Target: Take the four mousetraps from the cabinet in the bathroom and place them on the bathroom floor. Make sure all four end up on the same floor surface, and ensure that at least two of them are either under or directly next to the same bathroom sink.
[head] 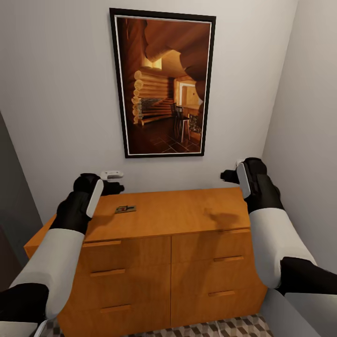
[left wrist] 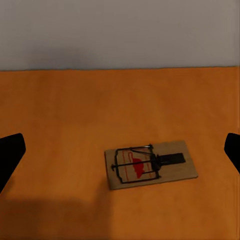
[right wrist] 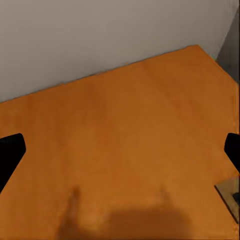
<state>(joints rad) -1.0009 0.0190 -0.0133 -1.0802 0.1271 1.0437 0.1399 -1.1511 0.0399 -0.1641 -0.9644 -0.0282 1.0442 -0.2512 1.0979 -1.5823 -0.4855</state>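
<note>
One mousetrap (head: 125,208), a small wooden board with dark wire and a red mark, lies flat on top of the orange-brown cabinet (head: 187,213), towards its left. My left gripper (head: 113,188) hovers above and just behind it, open; in the left wrist view the mousetrap (left wrist: 150,165) lies between the spread fingertips (left wrist: 11,152) of the gripper (left wrist: 120,154). My right gripper (head: 228,176) hangs open over the cabinet's right rear corner, above bare wood (right wrist: 125,140), with a corner of a second mousetrap (right wrist: 231,196) at the picture's edge. The bathroom sink is out of view.
A framed picture (head: 164,84) hangs on the wall behind the cabinet, and the small white piece by my left gripper is part of my own wrist. Walls close in on both sides. Cube-patterned bathroom floor (head: 220,327) shows below the drawers.
</note>
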